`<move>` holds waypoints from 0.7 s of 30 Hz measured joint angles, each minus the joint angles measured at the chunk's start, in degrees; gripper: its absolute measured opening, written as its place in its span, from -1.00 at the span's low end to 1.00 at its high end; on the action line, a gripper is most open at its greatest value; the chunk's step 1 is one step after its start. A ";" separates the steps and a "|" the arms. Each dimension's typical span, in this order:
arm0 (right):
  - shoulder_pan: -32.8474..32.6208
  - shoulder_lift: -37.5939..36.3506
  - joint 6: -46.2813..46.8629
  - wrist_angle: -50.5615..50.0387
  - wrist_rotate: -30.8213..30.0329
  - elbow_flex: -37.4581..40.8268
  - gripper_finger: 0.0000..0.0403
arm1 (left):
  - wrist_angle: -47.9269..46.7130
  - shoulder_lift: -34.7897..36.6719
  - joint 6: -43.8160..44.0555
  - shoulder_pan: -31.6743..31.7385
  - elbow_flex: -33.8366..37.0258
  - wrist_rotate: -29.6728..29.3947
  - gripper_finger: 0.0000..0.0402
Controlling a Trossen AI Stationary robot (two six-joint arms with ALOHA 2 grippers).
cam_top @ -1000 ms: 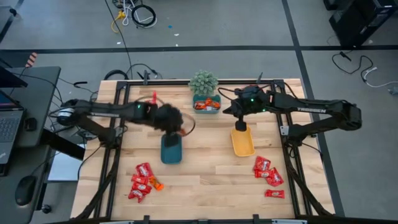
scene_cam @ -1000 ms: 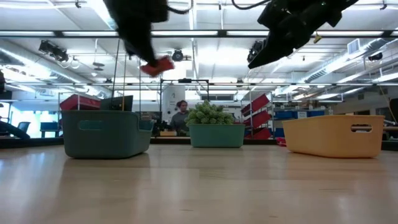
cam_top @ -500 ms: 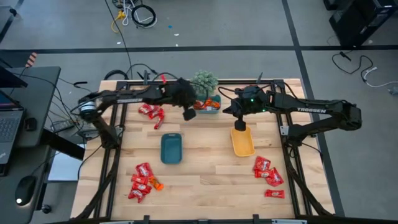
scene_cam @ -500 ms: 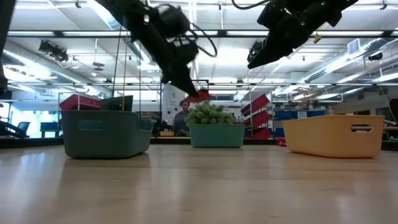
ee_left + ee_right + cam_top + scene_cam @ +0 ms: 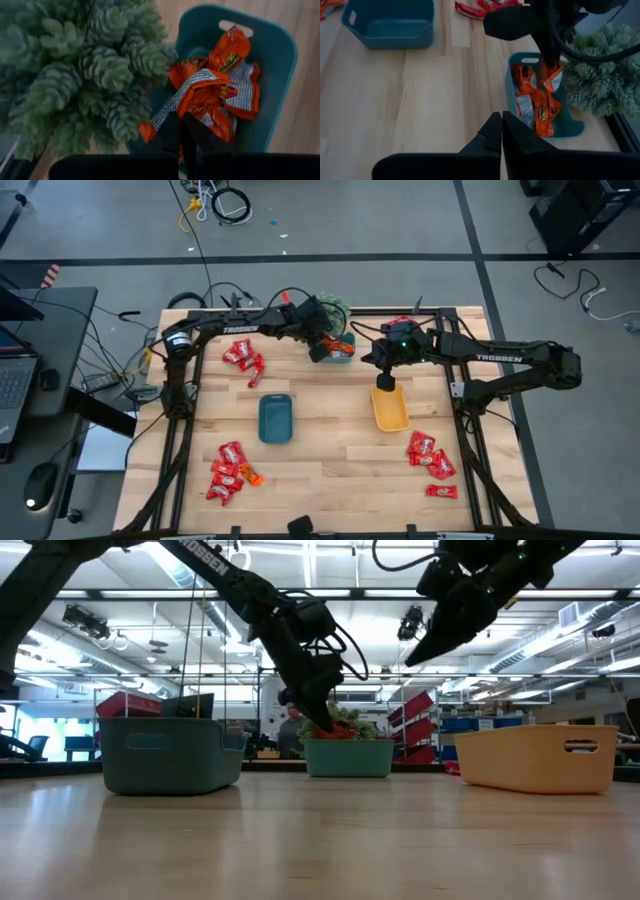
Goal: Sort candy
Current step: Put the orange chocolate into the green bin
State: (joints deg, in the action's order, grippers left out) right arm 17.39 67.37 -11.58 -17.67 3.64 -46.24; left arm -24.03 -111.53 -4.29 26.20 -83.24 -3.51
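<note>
Candy [image 5: 205, 95] stays pinched in my left gripper [image 5: 181, 131] over the teal tray [image 5: 343, 356] for dropping; right gripper [image 5: 501, 131] waits clenched beside that tray.

Grey floor [image 5: 350, 220] surrounds the wooden table [image 5: 330, 450] — loose cables [image 5: 222, 202] lie beyond it, a dark desk [image 5: 40, 370] alongside. Long ceiling lights [image 5: 300, 592] run overhead — shelving behind.

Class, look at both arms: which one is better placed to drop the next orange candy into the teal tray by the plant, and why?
The left. Its gripper is already over the teal tray beside the potted plant, pinching an orange candy packet above the pile. The right gripper hangs empty, shut, above bare table.
</note>
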 joint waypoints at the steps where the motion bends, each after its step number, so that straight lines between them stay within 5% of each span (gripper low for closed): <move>1: 0.00 0.00 0.07 0.02 0.00 0.15 -0.99 | 0.07 0.01 0.00 0.02 -0.04 0.00 -0.97; 16: 0.00 0.00 1.39 0.55 0.00 0.31 -0.99 | -2.19 0.02 -2.04 -1.13 -0.07 0.15 -0.32; 21: 0.00 0.00 1.40 0.63 0.00 0.31 -1.00 | -2.86 1.20 -5.55 -1.42 -0.07 1.30 -0.36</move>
State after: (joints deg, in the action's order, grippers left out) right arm 17.39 67.37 -10.17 -17.04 3.64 -45.93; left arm -26.89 -110.33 -9.84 24.78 -83.31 -2.21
